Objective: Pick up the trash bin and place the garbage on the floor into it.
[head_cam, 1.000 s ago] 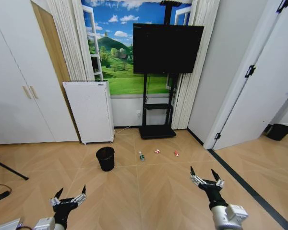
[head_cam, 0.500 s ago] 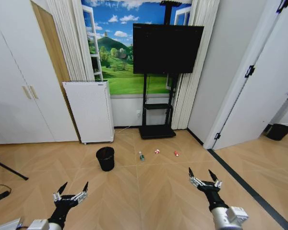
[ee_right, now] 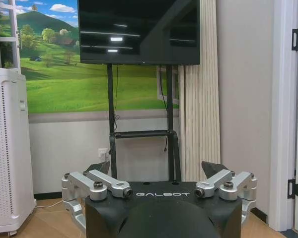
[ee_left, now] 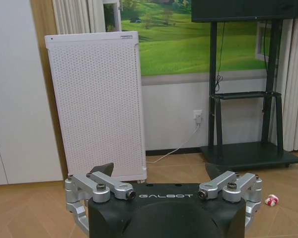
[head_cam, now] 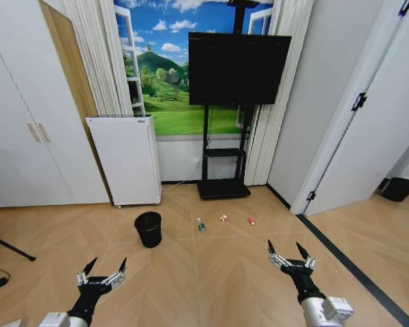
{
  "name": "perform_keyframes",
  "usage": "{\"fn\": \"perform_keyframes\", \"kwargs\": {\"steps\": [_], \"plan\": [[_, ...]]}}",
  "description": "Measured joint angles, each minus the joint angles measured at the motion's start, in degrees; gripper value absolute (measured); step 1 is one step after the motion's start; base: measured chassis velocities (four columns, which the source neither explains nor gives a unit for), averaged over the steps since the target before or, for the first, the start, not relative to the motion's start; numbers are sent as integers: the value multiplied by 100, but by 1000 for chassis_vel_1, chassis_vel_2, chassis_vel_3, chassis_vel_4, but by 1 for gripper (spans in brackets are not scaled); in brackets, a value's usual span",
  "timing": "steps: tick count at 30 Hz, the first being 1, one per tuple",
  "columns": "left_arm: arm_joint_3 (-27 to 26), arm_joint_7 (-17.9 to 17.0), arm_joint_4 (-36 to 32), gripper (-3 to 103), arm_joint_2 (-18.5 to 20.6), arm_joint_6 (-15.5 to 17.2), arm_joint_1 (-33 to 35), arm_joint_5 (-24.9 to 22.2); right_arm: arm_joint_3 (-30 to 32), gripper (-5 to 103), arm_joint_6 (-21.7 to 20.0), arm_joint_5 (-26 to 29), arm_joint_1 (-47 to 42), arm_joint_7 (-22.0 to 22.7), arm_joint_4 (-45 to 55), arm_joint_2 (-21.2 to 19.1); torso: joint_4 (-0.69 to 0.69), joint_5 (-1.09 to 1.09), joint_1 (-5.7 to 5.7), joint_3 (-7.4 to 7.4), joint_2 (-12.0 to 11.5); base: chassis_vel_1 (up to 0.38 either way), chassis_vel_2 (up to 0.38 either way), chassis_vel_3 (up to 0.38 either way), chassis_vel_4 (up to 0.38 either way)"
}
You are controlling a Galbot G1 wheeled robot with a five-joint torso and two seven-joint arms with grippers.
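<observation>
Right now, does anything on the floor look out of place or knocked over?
Only the garbage: a bottle, a wrapper wad and a red packet lie loose on the floor, beside the upright trash bin. Nothing looks spilled or damaged.

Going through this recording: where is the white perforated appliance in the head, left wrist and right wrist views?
Head view: the white perforated appliance stands against the wall, left of centre, behind the trash bin.
Left wrist view: the appliance stands large beyond the left tool.
Right wrist view: part of the appliance is at the picture's edge.
Shared landmark: the TV stand beside it.
</observation>
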Motion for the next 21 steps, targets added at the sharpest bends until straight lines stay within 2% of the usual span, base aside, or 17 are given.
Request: {"fn": "perform_keyframes", "kwargs": {"steps": [14, 17, 20, 21], "plan": [[-34, 16, -16, 100, -32, -16, 42, -25, -18, 100, 119, -30, -4, -25, -56, -26, 0, -4, 0, 0, 0, -318, 325, 322, -325], [-35, 16, -30, 100, -38, -19, 55, -23, -23, 100, 136, -30, -2, -30, -70, -36, 0, 1, 2, 0, -1, -337, 362, 361, -362], [-34, 17, -36, 100, -40, -21, 59, -21, -28, 100, 160, -29, 7, -30, -86, -54, 0, -5, 1, 0, -1, -372, 351, 351, -360], [-36, 17, -45, 100, -44, -21, 70, -18, -37, 100, 192, -24, 22, -23, -98, -72, 0, 1, 2, 1, -1, -358, 340, 355, -357]]}}
